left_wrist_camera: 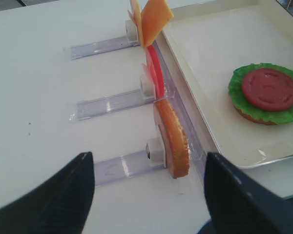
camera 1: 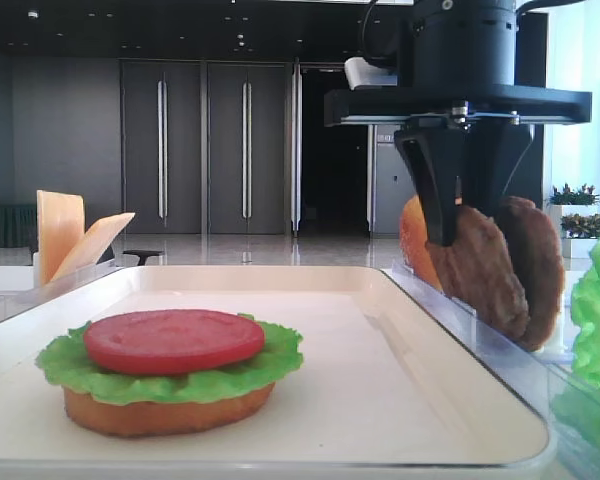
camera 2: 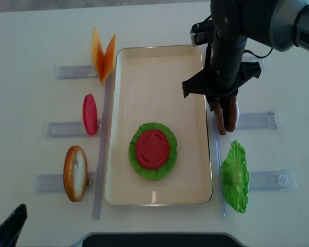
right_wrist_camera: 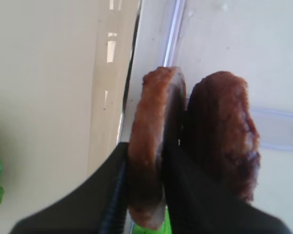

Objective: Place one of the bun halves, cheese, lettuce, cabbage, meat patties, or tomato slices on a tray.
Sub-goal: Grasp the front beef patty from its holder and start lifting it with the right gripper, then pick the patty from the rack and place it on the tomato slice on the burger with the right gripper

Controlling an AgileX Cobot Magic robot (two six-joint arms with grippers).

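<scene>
My right gripper (camera 1: 470,225) (right_wrist_camera: 151,161) (camera 2: 222,109) is shut on the meat patty (right_wrist_camera: 149,146) nearer the tray, which stands on edge. One finger sits between it and the second patty (right_wrist_camera: 222,131) (camera 1: 535,260). On the cream tray (camera 1: 380,330) (camera 2: 144,62) lies a bun half (camera 1: 165,410) topped with lettuce (camera 1: 70,365) and a tomato slice (camera 1: 175,340) (camera 2: 153,148). My left gripper (left_wrist_camera: 147,161) hangs open over the table near an upright bun half (left_wrist_camera: 173,144) (camera 2: 75,173).
Clear racks line both long sides of the tray. The left ones hold cheese slices (camera 2: 103,54) and a tomato slice (camera 2: 89,114). A lettuce leaf (camera 2: 235,177) stands in the right rack, just in front of the patties.
</scene>
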